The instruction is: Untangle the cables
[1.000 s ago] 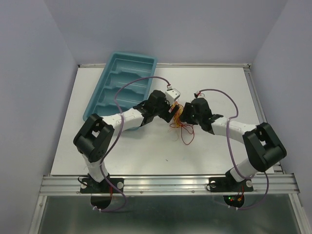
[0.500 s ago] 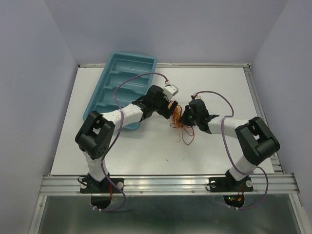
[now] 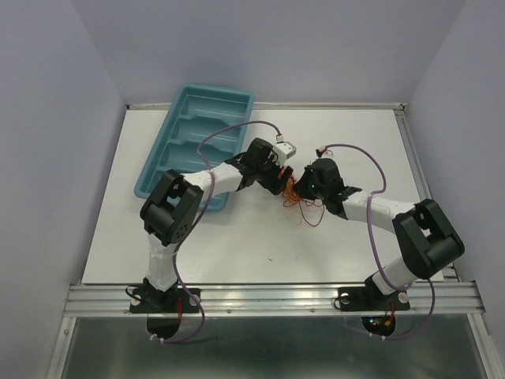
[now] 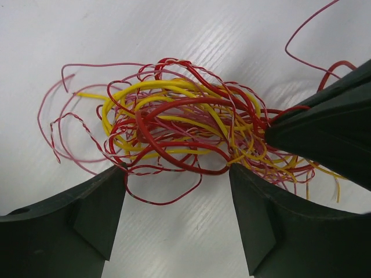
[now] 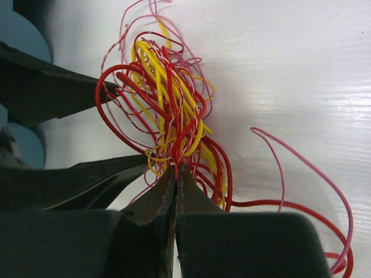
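The cables (image 3: 297, 196) form one curly knot of thin red, yellow and pink wires on the white table, between the two arms. My right gripper (image 5: 175, 166) is shut, pinching a few red and striped strands at the knot's near edge (image 5: 168, 110). From above it (image 3: 306, 188) sits just right of the knot. My left gripper (image 4: 177, 171) is open, its two dark fingers straddling the knot's near side (image 4: 179, 127), with one red loop lying between them. Seen from above, the left gripper (image 3: 282, 181) is at the knot's left. Loose red and pink ends trail right (image 5: 301, 174).
A teal tray (image 3: 197, 134) with several compartments lies at the table's back left, next to the left arm. Purple cords (image 3: 225, 134) arch over both arms. The right gripper's finger (image 4: 330, 127) fills the right side of the left wrist view. Walls close in on three sides.
The right gripper has shut on strands of the knot. The left gripper moved in against the knot's left side and its jaws narrowed slightly. The knot has bunched up between the grippers.
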Motion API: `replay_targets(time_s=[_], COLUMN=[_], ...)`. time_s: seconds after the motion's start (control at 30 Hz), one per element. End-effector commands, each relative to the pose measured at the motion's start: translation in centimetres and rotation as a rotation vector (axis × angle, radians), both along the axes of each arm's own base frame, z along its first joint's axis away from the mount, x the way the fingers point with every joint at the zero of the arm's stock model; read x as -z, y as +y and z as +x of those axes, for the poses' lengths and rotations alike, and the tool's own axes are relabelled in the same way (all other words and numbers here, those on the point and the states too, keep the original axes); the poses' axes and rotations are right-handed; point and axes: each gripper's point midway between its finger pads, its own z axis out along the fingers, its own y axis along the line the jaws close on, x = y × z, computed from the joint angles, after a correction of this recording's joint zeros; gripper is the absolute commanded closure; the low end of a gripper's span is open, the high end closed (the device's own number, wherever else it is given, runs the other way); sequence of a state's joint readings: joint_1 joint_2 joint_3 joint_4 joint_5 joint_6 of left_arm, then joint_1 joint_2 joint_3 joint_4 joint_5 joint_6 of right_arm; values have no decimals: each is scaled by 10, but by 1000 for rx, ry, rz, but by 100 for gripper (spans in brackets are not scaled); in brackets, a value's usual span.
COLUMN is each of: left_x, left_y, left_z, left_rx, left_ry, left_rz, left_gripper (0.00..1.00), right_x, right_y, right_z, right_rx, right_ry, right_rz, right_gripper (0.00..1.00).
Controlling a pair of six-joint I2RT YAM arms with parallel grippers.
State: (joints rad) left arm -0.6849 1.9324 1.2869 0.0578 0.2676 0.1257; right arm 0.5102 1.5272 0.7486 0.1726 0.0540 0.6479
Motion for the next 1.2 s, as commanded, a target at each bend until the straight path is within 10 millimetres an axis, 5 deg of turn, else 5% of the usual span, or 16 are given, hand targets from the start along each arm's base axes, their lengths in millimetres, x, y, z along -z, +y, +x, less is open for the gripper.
replay_targets(time_s=[0.0,0.07,0.1,0.13,0.17,0.33,0.53,0.57,0.63,0.77,0.9,1.03,1.13,1.17], left_x=[-4,4,5,6,1,-35,-118,-128,-152,-169,-161,-162,-164,-162], left_y=[-18,-24,-22,-18,-14,31,92,98,110,110,122,133,131,126], left_z=[2,8,15,21,31,58,66,65,59,51,62,68,68,63], left_rx=[31,29,-3,-46,-95,-309,-457,-461,-461,-454,-535,-600,-588,-557], left_ry=[38,53,44,30,-13,-204,-309,-325,-376,-400,-395,-407,-406,-398], left_rz=[-36,-32,-14,-2,0,35,-87,-106,-161,-211,-157,-153,-163,-172], left_gripper=[22,41,57,88,100,100,100,100,100,100,100,100,100,100], right_x=[-15,-14,-15,-16,-17,-37,-97,-122,-134,-172,-206,-245,-253,-256], right_y=[6,7,7,5,2,-43,-121,-130,-145,-174,-209,-258,-274,-263], right_z=[6,5,6,6,7,14,-9,-17,-27,-48,-77,-129,-151,-148], right_rx=[-2,-9,-8,4,20,260,592,618,662,759,892,1057,1093,1012], right_ry=[-64,-64,-67,-73,-78,-148,-288,-348,-396,-484,-550,-668,-715,-725], right_rz=[47,53,54,47,42,-17,-65,-22,-23,-5,7,88,138,170], right_gripper=[99,100,99,100,100,99,99,99,99,100,100,100,98,92])
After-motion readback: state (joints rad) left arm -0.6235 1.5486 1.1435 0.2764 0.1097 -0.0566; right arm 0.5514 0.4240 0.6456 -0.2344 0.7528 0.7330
